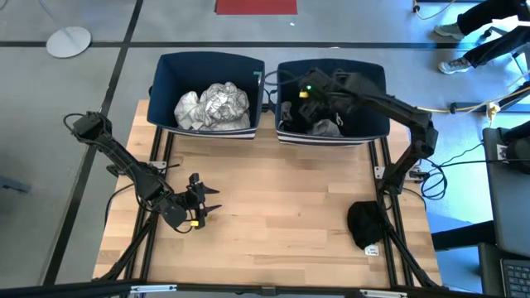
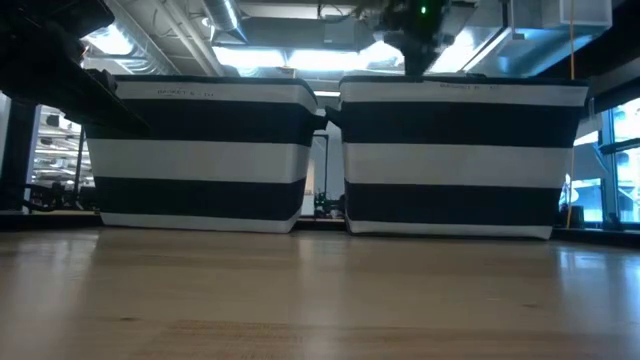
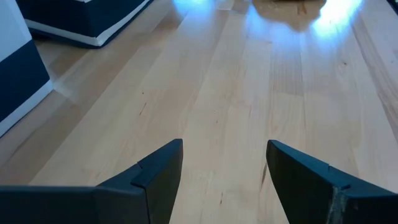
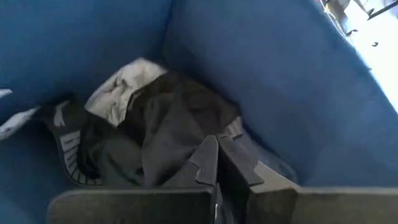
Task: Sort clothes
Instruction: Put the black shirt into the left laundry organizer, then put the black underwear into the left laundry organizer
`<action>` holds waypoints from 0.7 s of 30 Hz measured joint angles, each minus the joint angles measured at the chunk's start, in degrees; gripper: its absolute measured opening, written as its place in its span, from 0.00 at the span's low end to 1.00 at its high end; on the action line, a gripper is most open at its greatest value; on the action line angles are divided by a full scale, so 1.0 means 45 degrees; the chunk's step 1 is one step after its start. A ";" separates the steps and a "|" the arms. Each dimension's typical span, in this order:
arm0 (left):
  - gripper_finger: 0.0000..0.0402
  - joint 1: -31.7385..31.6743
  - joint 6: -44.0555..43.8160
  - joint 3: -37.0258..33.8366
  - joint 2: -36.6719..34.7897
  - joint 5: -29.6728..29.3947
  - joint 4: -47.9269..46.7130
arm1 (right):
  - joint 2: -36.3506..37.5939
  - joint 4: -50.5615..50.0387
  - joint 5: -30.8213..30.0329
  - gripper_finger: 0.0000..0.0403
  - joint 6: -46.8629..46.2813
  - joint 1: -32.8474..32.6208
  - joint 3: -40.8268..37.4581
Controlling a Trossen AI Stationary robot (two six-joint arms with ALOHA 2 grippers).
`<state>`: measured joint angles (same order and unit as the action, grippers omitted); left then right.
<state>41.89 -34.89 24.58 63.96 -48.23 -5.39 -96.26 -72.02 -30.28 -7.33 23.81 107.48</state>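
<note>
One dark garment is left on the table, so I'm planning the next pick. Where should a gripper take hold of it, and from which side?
The black garment lies bunched in a rounded heap near the table's right edge, beside the right arm's base. Probably best: come straight down and pinch the raised folds at its top middle, since no flat edge shows.

Two navy bins sit side by side at the far edge of the wooden table (image 1: 273,207): the left bin (image 1: 170,91) and the right bin (image 1: 377,103). A red mat (image 1: 255,7) lies on the floor beyond them.
</note>
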 joint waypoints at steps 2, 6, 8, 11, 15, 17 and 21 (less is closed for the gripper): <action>0.56 0.0000 0.0000 0.0000 0.0000 0.0001 0.0000 | 0.0008 0.0541 0.0014 0.02 0.0024 -0.0018 -0.0769; 0.56 0.0000 0.0005 0.0000 0.0000 0.0001 0.0000 | 0.0003 0.1315 -0.0055 0.03 0.0042 -0.0024 -0.1612; 0.56 0.0000 0.0018 0.0000 0.0000 -0.0002 0.0000 | 0.0003 0.1384 -0.0123 0.05 0.0033 -0.0029 -0.1665; 0.56 0.0000 0.0075 0.0000 0.0000 0.0001 0.0000 | 0.0003 0.1296 0.0025 0.15 0.0021 -0.0029 -0.1514; 0.56 0.0000 0.0088 0.0000 0.0000 0.0001 -0.0005 | 0.0003 0.0876 0.0329 0.33 0.0023 -0.0029 -0.0787; 0.56 0.0000 0.0087 0.0000 0.0000 0.0001 -0.0009 | 0.0003 0.0530 0.0409 0.42 -0.0002 -0.0050 -0.0178; 0.56 0.0000 0.0198 0.0000 0.0000 0.0001 -0.0002 | 0.0027 -0.0673 0.1036 0.55 -0.0558 -0.0388 0.1357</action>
<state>41.89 -34.00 24.58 63.96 -48.23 -5.40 -96.14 -75.05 -25.62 -9.84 22.07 113.58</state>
